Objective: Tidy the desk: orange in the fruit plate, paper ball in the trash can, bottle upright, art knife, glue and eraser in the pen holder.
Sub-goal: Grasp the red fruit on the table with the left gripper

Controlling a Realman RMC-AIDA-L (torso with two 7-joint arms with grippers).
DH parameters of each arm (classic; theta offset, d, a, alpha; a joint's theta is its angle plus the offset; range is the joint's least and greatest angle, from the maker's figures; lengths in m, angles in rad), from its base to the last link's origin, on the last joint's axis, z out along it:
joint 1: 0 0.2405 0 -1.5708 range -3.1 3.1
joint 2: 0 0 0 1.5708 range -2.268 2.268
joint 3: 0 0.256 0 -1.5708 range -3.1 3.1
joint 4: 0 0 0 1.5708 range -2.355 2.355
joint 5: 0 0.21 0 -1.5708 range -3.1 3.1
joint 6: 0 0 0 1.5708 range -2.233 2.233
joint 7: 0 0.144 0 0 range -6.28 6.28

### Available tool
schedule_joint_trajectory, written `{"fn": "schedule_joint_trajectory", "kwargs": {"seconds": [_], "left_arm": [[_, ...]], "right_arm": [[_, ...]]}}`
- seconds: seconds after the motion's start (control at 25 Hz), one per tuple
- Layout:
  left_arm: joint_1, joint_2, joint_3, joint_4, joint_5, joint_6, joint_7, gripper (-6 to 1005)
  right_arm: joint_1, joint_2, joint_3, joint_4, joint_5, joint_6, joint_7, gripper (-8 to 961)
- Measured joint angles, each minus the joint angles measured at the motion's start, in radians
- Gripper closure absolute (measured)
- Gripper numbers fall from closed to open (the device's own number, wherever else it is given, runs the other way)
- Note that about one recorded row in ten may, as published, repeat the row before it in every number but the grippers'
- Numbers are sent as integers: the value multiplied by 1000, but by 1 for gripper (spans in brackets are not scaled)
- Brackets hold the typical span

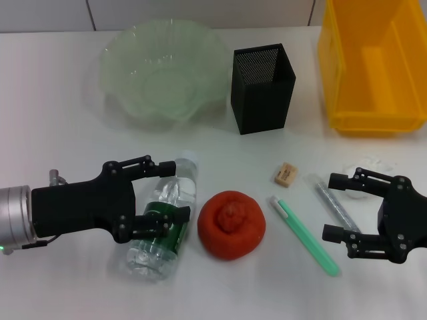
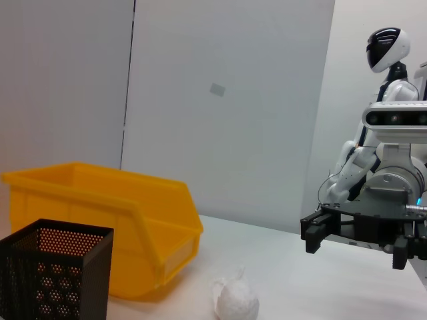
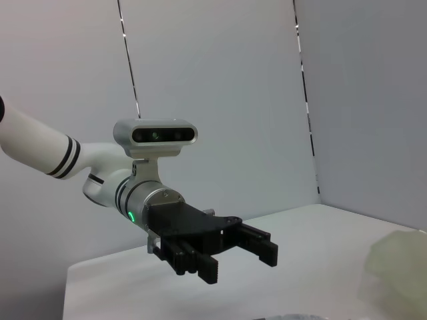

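Hovering above the lying bottle [image 1: 165,220], the left hand [image 1: 165,192] gapes open; right hand [image 1: 337,206] open beside glue [image 1: 336,207].

White table [image 1: 60,280], bottle [image 1: 165,220], orange [image 1: 231,223], eraser [image 1: 285,174]

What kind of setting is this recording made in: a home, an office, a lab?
Most likely a robot lab or test room staged as a desk. A plain white table stands against bare panel walls, another white humanoid robot stands in the background, and the props are laid out neatly: yellow bin, mesh pen holder, glass fruit plate.
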Motion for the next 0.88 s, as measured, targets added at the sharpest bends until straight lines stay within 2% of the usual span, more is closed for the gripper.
{"fn": "schedule_joint_trajectory", "kwargs": {"seconds": [0.76, 0.84, 0.88], "left_arm": [[-2, -2, 3, 0, 0, -1, 1, 223], [-67, -14, 44, -41, 0, -16, 34, 225], [-67, -14, 44, -41, 0, -16, 34, 226]], "right_arm": [[-11, 1, 21, -5, 7, 1, 1, 128], [-20, 0, 47, -7, 12, -5, 1, 128], [-26, -2, 60, -7, 12, -9, 2, 128]]}}
